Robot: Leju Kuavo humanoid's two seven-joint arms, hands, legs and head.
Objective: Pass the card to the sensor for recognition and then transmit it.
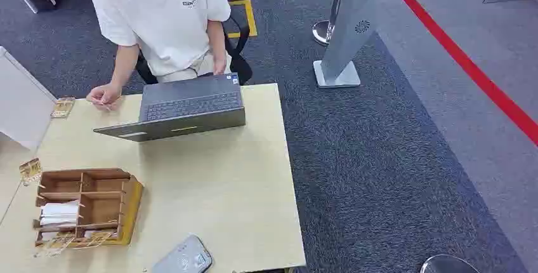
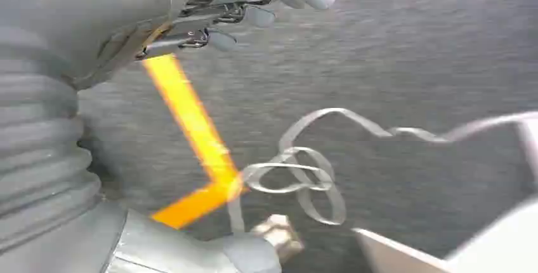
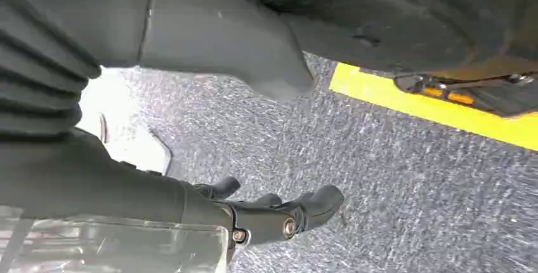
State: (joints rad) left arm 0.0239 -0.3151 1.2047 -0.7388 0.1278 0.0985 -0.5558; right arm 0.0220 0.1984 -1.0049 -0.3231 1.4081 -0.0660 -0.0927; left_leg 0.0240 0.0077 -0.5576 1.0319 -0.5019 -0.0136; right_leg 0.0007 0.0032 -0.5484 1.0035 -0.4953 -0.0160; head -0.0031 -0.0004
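Note:
A wooden organiser (image 1: 124, 206) stands on the table's left front, with white cards (image 1: 60, 213) in one compartment. The grey sensor pad (image 1: 184, 258) lies at the table's front edge. My left hand (image 2: 209, 6) hangs over dark carpet, its fingers (image 2: 254, 13) apart and holding nothing. My right hand (image 3: 127, 184) also hangs over carpet, with its dark fingers (image 3: 298, 213) loosely spread and empty.
A person in a white shirt (image 1: 162, 13) sits behind the light wooden table (image 1: 241, 178) at an open laptop (image 1: 181, 108), one hand resting near a small card stand (image 1: 62, 106). Another small stand (image 1: 30, 170) sits by the organiser. A grey floor pillar (image 1: 346, 32) stands on the right.

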